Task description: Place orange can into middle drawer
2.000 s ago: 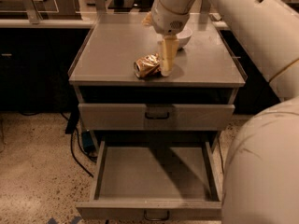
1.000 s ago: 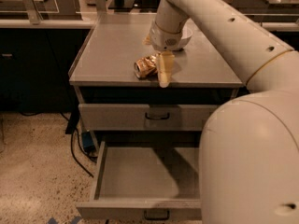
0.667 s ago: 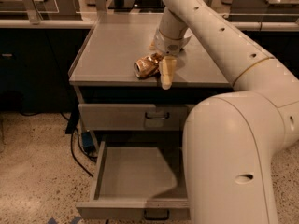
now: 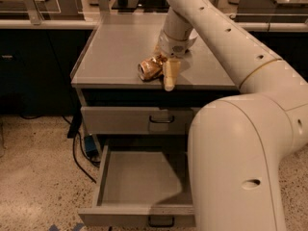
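The orange can (image 4: 150, 67) lies on its side on the grey cabinet top (image 4: 115, 52), near the front edge. My gripper (image 4: 166, 76) reaches down from the white arm (image 4: 211, 28) and sits right against the can's right side, touching it. Its tip hangs just over the top's front edge. The middle drawer (image 4: 139, 177) is pulled open below, grey and empty, with a dark loop handle (image 4: 161, 221) on its front. My arm's large white body (image 4: 236, 167) hides the drawer's right part.
The top drawer (image 4: 120, 120) is shut, with a dark handle (image 4: 161, 119). A black cable (image 4: 79, 153) runs along the speckled floor left of the cabinet. Dark counters and glass panels (image 4: 43, 4) stand behind.
The gripper has come lower and forward beside the can. The arm's body has swung further into view on the right, covering more of the drawer. The can has stayed in place.
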### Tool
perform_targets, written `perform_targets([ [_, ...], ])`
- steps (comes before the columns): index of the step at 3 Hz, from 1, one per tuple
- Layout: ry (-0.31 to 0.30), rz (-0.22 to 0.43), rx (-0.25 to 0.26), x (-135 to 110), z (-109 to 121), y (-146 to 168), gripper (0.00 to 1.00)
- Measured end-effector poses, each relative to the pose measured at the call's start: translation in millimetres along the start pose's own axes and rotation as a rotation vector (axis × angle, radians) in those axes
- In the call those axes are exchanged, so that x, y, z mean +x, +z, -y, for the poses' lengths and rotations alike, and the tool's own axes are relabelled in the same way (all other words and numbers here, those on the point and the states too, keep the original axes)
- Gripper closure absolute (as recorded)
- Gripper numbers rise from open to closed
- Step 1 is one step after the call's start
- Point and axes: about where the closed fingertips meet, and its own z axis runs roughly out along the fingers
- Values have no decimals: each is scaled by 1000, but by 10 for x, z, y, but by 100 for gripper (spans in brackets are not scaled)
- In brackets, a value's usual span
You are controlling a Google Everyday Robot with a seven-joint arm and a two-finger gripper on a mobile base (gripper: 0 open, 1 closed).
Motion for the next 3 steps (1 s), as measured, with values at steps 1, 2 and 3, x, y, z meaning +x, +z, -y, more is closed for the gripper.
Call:
perform_targets([
  [1,0,0,1,-1,1,-3,40],
  [2,-9,24,57,-61,74,-178,62],
  [3,-9,25,59,-64,76,-182,86],
])
